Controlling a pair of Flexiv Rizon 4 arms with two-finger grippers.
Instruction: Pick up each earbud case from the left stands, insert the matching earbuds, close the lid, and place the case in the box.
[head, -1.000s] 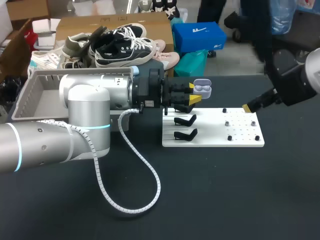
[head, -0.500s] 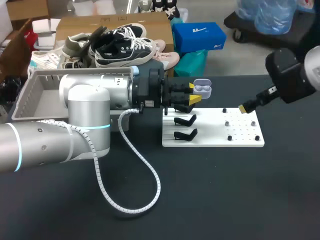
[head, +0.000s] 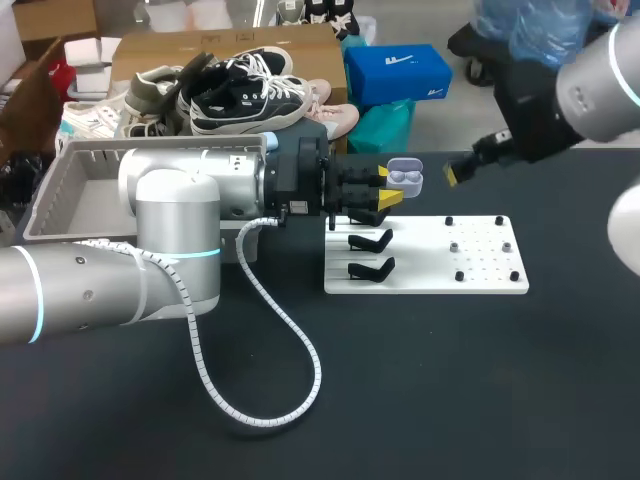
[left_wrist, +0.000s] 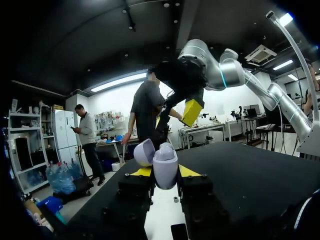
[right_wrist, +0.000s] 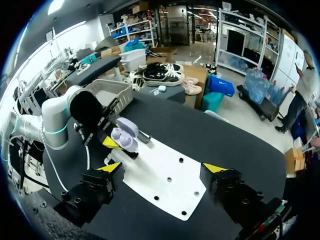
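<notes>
My left gripper (head: 390, 196) is shut on a pale lilac earbud case (head: 404, 180), held above the back left corner of the white board (head: 420, 270). The lid stands open and two pale earbuds show inside. In the left wrist view the case (left_wrist: 165, 167) sits upright between the yellow tips, its lid (left_wrist: 144, 152) tipped back. My right gripper (head: 452, 176) hangs in the air just right of the case, apart from it. The right wrist view shows that gripper (right_wrist: 163, 168) open wide and holding nothing, with the case (right_wrist: 124, 140) ahead of it.
Three black stands (head: 371, 240) sit on the board's left part, with small pegs (head: 453, 245) on its right part. A grey box (head: 70, 190) stands at the table's back left, behind my left arm. A white cable (head: 290, 350) loops over the dark table.
My right gripper has opened wide and moved up and left from over the board's right end toward the held case. The left arm and the case have not moved.
</notes>
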